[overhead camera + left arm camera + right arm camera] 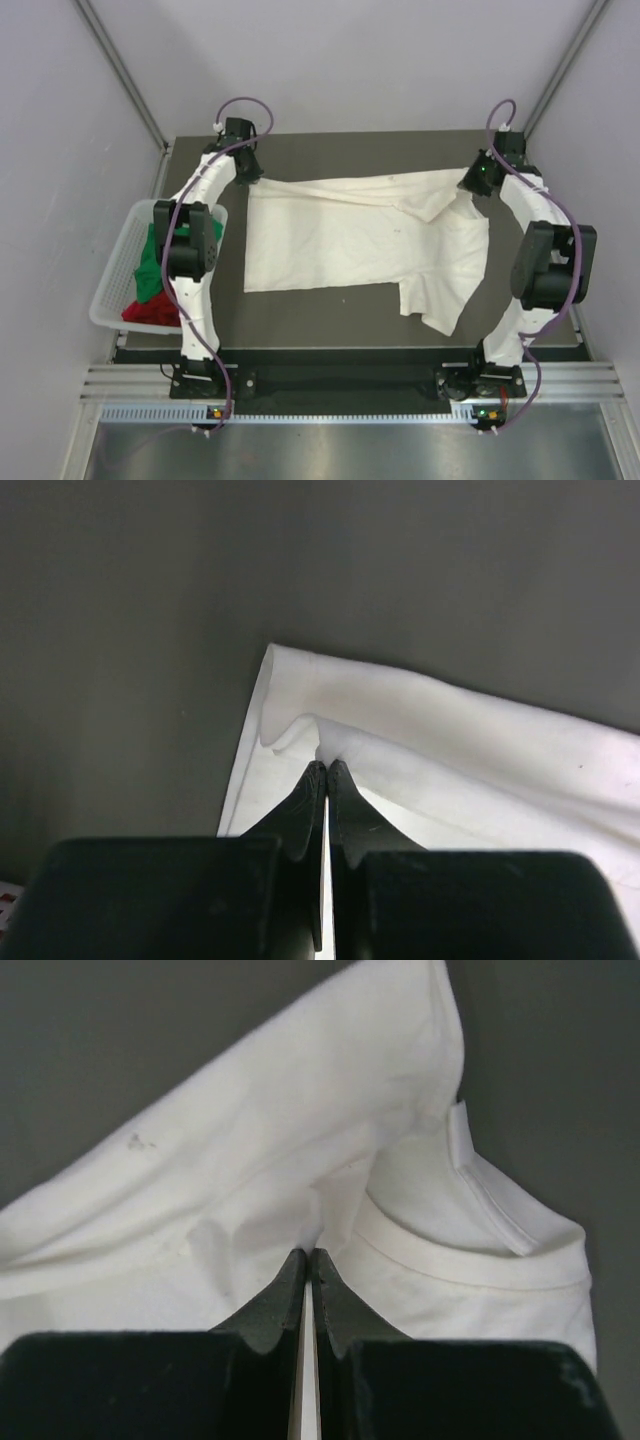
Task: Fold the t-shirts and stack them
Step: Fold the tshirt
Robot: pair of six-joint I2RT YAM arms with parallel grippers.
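Observation:
The cream-white t-shirt [340,240] lies spread on the dark table, its far edge partly folded over. My left gripper [247,172] is at its far left corner, shut on a pinch of the cloth [330,742]. My right gripper [478,178] is at its far right side, shut on the cloth beside the collar [450,1260]. The green t-shirt [150,262] and the red t-shirt [150,312] lie bunched in the white mesh basket [112,290] at the left.
The basket stands at the table's left edge beside my left arm. Grey walls enclose the table on the left, far and right sides. A sleeve [440,305] of the cream shirt hangs toward the near right.

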